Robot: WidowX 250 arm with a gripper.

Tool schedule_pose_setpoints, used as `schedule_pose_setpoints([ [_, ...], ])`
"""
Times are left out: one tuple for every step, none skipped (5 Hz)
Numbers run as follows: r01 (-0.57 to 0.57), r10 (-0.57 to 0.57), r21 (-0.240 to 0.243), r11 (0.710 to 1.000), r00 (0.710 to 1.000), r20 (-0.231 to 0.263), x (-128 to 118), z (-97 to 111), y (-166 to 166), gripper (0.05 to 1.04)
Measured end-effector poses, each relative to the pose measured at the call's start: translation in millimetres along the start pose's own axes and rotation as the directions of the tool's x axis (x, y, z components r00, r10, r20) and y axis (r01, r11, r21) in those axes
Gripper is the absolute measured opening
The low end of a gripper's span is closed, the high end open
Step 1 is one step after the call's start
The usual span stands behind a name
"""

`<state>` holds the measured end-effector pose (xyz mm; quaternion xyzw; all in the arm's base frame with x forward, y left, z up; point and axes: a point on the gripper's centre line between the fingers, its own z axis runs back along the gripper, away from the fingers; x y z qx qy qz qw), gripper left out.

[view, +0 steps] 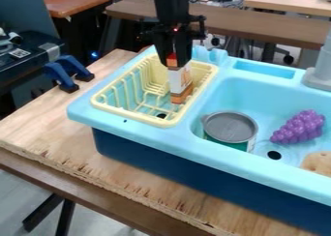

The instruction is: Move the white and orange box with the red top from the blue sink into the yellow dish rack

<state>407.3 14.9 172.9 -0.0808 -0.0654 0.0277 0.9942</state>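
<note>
My gripper (174,57) hangs over the yellow dish rack (103,103) at the left end of the light blue sink. It is shut on the top of a small upright box (180,80), which is white in the middle with orange and brown ends. The box hangs over the right part of the rack; whether its lower end touches the rack, I cannot tell.
In the sink basin (223,92) are a grey-topped can (230,127), a purple grape bunch (300,127) and a tan object (319,163) at the right edge. A grey faucet (321,68) stands behind. Blue clamps (67,71) grip the wooden board at left.
</note>
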Motion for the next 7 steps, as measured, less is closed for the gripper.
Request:
schedule_pose_setpoints([
  [-0.001, 0.001, -0.016, 1.0, 1.0, 0.006, 1, 5, 1, 0.764],
  [-0.034, 0.035, -0.033, 0.999, 0.999, 0.013, 3, 4, 1, 0.999],
  [-0.048, 0.048, -0.047, 0.998, 0.999, 0.011, 1, -7, 1, 1.007],
  [-0.04, 0.042, -0.053, 0.998, 0.999, 0.025, -2, -4, -2, 1.005],
  [-0.022, 0.029, -0.067, 0.998, 0.994, 0.105, -8, 14, -9, 1.005],
  [0.009, 0.008, -0.089, 0.996, 0.982, 0.188, -14, 31, -24, 1.005],
  [0.037, -0.029, -0.051, 0.998, 0.988, 0.155, -25, 41, -42, 1.005],
])
